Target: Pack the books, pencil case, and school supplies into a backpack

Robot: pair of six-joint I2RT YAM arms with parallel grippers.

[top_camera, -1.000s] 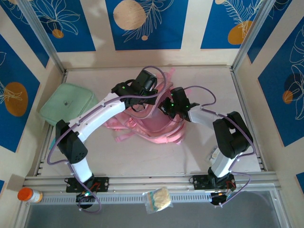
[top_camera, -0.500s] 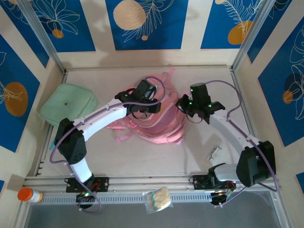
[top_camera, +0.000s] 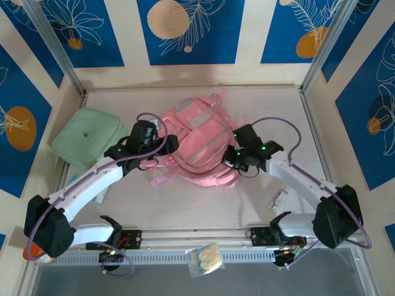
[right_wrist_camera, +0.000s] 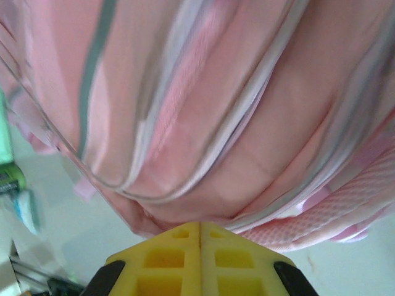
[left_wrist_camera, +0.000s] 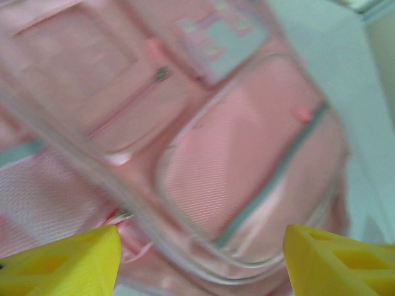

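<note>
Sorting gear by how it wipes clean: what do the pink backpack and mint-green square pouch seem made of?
Large pink fabric backpack: matte woven cloth, probably polyester or nylon; fine ribbed weave on a pocket in the left wrist view, open mesh in the right wrist view. Mint-green square pouch: soft, matte, perhaps fabric or faux leather.

The backpack (left_wrist_camera: 234,179) is blurred in both wrist views and cut off by their edges. The small white pieces (top_camera: 282,198) beside the right arm (top_camera: 297,173) are too small to be made out from above.
</note>
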